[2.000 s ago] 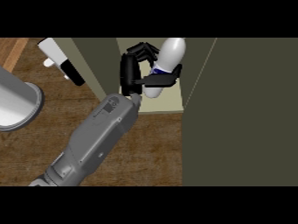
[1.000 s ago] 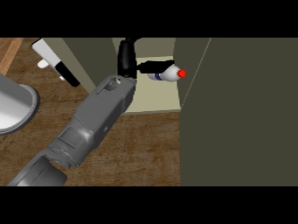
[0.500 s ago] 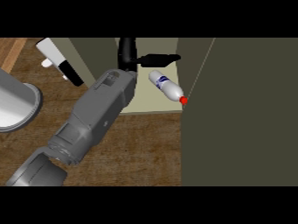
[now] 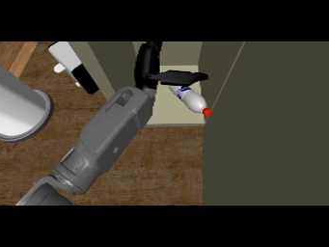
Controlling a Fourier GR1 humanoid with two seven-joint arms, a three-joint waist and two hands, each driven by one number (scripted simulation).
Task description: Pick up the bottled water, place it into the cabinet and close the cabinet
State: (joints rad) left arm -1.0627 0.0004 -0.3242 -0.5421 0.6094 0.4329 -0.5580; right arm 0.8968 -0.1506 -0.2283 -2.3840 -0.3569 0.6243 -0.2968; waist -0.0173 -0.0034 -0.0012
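At upper centre of frame, left hand (image 4: 150, 62) reaches inside cabinet (image 4: 168, 117); fingers straight, tips cut off at top, thumb out sideways above bottled water (image 4: 186, 98), nothing gripped. Bottle lies tilted on pale shelf, base end hidden under thumb, contact unclear, red cap at edge of dark door (image 4: 281, 125). Grey cylinder (image 4: 6, 108) cut off at left.

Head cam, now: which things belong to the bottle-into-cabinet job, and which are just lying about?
Job:
- bottled water, lying tilted inside the cabinet
- cabinet
- cabinet door, open
- left hand, open beside the bottle

Lying about:
- grey cylinder, on the counter at left
- white-and-black object, left of the cabinet
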